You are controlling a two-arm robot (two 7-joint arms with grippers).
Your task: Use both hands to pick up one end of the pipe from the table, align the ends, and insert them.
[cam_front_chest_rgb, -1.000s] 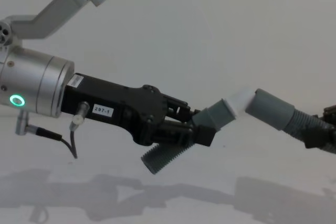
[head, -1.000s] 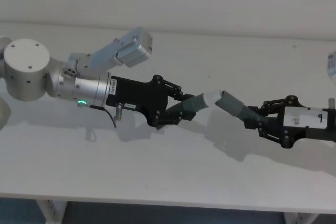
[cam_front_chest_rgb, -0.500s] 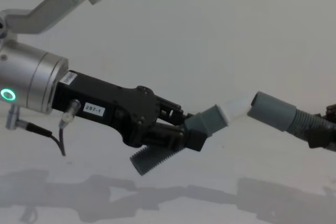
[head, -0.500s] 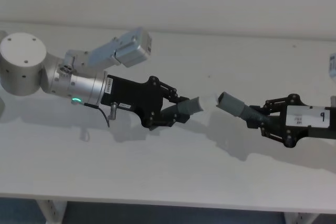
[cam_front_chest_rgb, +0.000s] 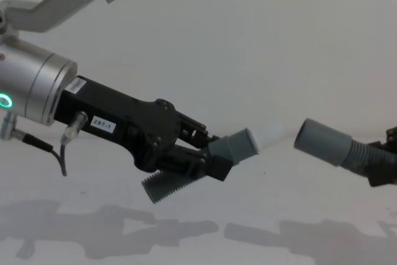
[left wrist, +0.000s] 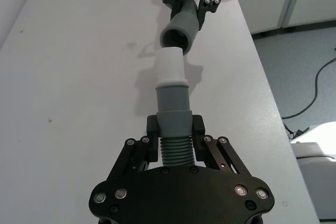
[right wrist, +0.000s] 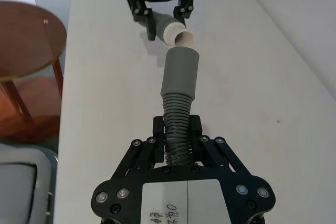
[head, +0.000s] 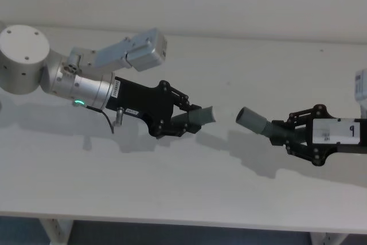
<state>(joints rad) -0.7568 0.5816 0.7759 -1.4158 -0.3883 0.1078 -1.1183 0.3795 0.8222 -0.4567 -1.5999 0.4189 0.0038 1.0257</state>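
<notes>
At centre-left our left gripper [head: 182, 121] clamps the short piece [head: 199, 117]. Its white spigot [cam_front_chest_rgb: 268, 133] has pulled back from the socket cuff [head: 250, 120], leaving a gap above the table [head: 229, 193]. At centre-right our right gripper [head: 284, 133] grips the long hose [head: 274, 131]. We judge the ends need realigning.

Right claw [right wrist: 177, 130] around long hose [right wrist: 180, 77]

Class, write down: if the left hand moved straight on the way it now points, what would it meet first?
Probably the wide smooth grey socket cuff held in the right hand; the white spigot in the left hand would touch first.
</notes>
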